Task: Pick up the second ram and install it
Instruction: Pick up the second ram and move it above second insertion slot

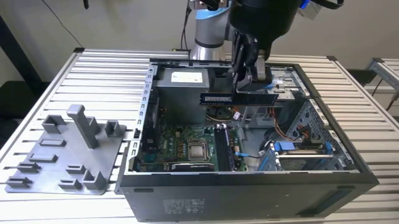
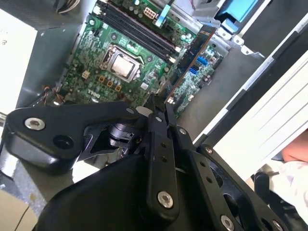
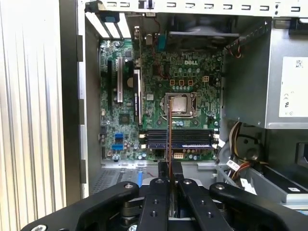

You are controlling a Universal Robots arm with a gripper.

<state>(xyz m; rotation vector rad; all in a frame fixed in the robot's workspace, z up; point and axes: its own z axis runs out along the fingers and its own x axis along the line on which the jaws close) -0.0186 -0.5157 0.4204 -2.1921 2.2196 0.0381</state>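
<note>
Computer case: black tower laid on its side on a slatted table, side panel off, interior open upward; its near wall is the closest item in the exterior view. Fixture tray: grey plastic with upright posts, on the table just beside the case at the exterior view's left. Motherboard: green, flat on the case floor, carrying a square processor socket with long dark memory slots alongside it. Gripper: black, suspended over the open case, fingers clamped on the second ram. Second ram: thin dark stick with a pale label, held level in the air above the motherboard and clear of the slots, its length running across the exterior view. In the first wrist view it shows edge-on as a narrow brown line rising from the closed gripper, crossing the memory slots at a right angle. Power supply: grey box at the far end of the case. Arm: silver and blue column behind the case.
</note>
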